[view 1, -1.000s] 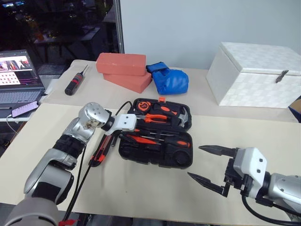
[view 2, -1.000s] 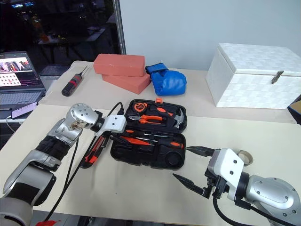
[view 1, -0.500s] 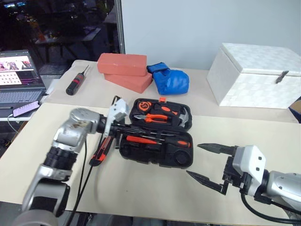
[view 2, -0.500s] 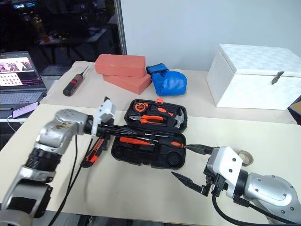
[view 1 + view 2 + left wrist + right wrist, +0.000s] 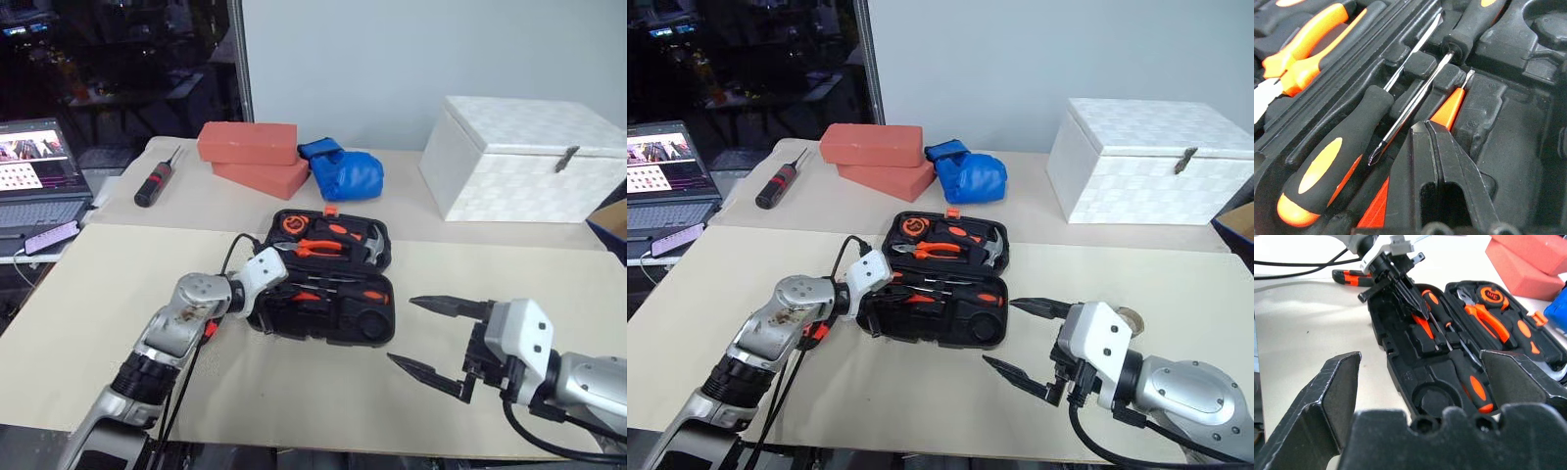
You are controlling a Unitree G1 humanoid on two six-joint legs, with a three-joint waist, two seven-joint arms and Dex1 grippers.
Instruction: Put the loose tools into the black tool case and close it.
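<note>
Across the beige table my shut, empty left pincer rests in the open tool case, utility knife just outside it; right pincer gapes empty.

Flat black plastic tool case open, centre of frame, on beige table. Two slim orange-and-black screwdrivers side by side in near half; small orange pointed tool beside them. Orange-handled pliers in far half. Left gripper at case's left end, over near half. Orange-and-black utility knife on table left of case. Right gripper lower right, apart from case. Grey tape ring behind it. Red-banded black screwdriver upper left. Two stacked red bricks, blue pouch behind case. White box upper right. Laptop at left edge.
</note>
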